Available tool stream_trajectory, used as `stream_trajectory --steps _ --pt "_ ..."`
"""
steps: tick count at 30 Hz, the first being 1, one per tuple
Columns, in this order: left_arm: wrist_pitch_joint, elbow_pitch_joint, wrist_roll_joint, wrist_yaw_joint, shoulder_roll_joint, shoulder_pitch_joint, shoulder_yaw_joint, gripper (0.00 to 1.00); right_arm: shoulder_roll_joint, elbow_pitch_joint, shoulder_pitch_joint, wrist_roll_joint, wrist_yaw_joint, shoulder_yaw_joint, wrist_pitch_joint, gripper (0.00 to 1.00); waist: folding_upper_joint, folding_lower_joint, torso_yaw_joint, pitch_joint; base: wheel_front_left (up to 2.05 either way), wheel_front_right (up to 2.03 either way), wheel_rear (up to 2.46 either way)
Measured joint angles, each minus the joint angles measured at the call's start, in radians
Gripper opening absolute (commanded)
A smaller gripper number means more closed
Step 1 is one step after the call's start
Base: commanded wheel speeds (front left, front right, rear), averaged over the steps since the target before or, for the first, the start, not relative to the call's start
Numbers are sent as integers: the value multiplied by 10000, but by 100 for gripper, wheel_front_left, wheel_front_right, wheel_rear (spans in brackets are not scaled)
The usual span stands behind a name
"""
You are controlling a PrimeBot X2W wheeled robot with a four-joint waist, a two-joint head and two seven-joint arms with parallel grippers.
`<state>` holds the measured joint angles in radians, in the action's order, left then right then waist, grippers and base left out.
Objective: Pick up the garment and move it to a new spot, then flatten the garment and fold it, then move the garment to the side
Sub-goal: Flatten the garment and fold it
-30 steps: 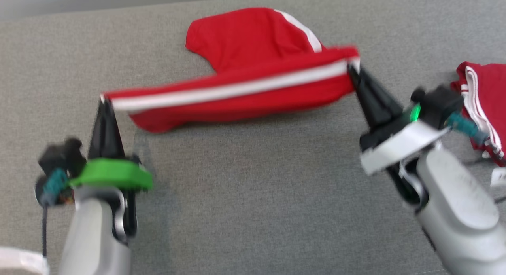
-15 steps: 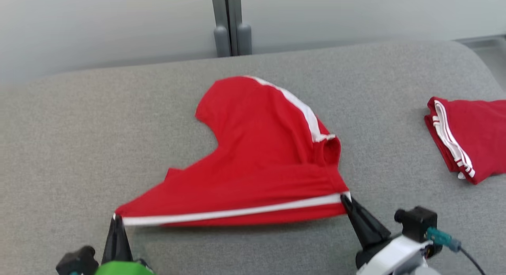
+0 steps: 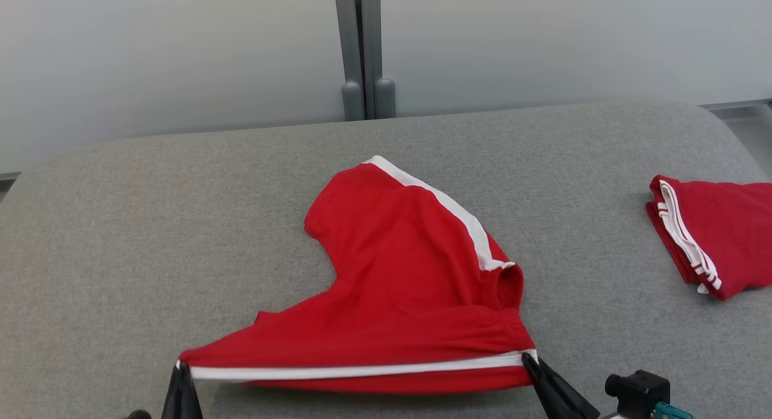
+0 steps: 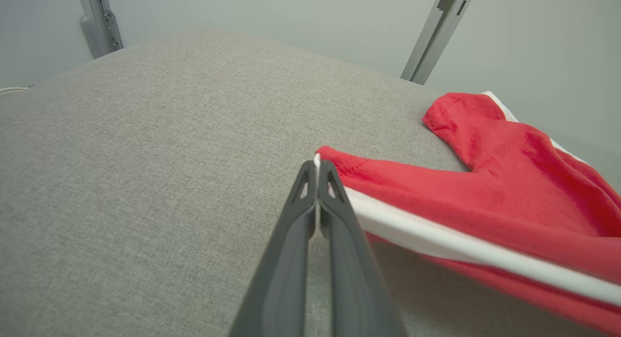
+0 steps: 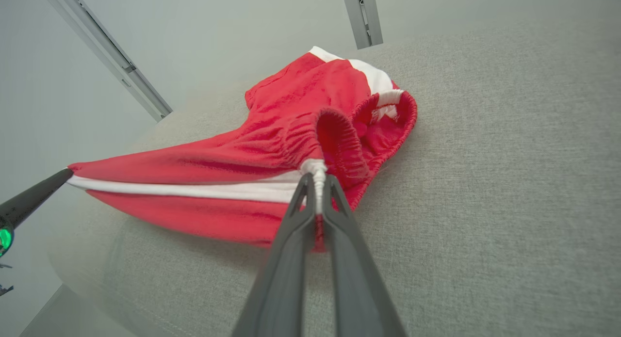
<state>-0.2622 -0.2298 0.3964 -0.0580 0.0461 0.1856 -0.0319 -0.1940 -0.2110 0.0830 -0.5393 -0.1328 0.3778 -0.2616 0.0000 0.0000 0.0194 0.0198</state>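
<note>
Status: both my pincers are on the garment (image 3: 416,286), red shorts with white side stripes.

My left pincer (image 3: 180,368) is pressed together on the hem end of the near white stripe (image 3: 362,371). In the left wrist view the fingers meet with just a sliver of white cloth between them.

My right pincer (image 3: 526,359) is pinching the other end of that stripe, at the elastic waistband (image 5: 339,138). The right wrist view shows a bunched white knot of cloth at the tips.

The stripe runs taut, left to right, between the two tips along the near edge. That near edge is lifted off the grey surface (image 3: 151,226), with shadow under it. The other leg lies flat on the surface and runs toward the far edge, its own white stripe along its right side.

The waistband gapes open at the right, just far of my right tips. There is a white patch inside the opening: label or stripe end, can't tell, too small to read anything on it.

The garment sits around the middle of the surface, left to right, in the near half. The left pincer tip also enters the right wrist view at the left edge, with a green light on its body.

A second red garment (image 3: 718,250), folded, with white stripes at its left edge, lies at the right of the surface, well apart from mine.

A grey post (image 3: 362,51) stands against the pale wall (image 3: 151,57) behind the far edge.
</note>
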Motion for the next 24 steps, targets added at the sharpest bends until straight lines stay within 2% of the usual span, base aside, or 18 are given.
stream_trajectory --steps 3,10,16,24 --pt "-2 224 -230 38 12 -537 -238 0 -2 82 -81 -50 10 19 0 0 0 0 -55 -168 0 0 0" --pt "-12 -86 -894 476 17 -2873 -1020 0 372 407 -995 -500 13 -311 -2 0 0 0 -283 -941 0 0 0" --pt "-17 -1338 -1526 869 15 -5606 -1473 0 848 393 -2070 -1375 13 -681 -2 0 0 0 -571 -1879 0 0 0" --pt "-19 -3643 -2151 1018 77 -8568 -1547 0 1241 453 -3203 -1850 15 -851 -2 0 0 0 -1066 -3176 0 0 0"
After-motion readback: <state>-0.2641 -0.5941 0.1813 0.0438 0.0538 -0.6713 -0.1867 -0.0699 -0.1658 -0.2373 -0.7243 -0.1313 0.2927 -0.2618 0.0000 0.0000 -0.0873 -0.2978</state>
